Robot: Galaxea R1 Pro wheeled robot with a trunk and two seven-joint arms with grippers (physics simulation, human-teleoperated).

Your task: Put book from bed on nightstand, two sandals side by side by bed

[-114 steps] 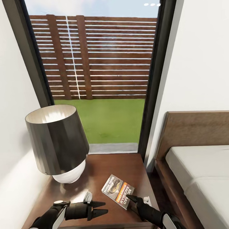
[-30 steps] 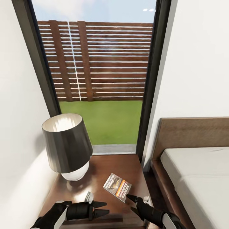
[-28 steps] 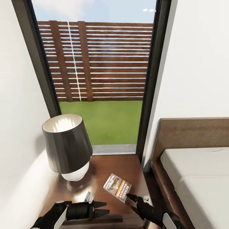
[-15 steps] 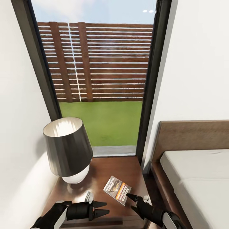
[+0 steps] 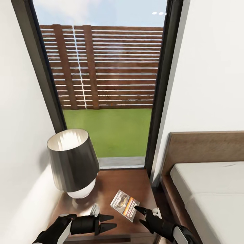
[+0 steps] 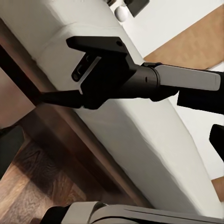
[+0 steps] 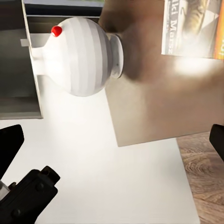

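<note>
Book (image 5: 124, 204) is laid flat on nightstand surface (image 5: 112, 183), at 4 o'clock of lamp (image 5: 72, 162); right pincer (image 5: 140, 217) and left pincer (image 5: 107, 222) are both spread, empty. Sandals are judged left to do.

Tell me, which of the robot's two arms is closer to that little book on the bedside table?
The right. The right gripper has its tip right at the near edge of the book. The left gripper hovers over the nightstand, off to the book's left.

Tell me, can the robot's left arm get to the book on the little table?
Probably yes. The left gripper hovers over the nightstand, and nothing lies between it and the book; the lamp stands farther back.
</note>
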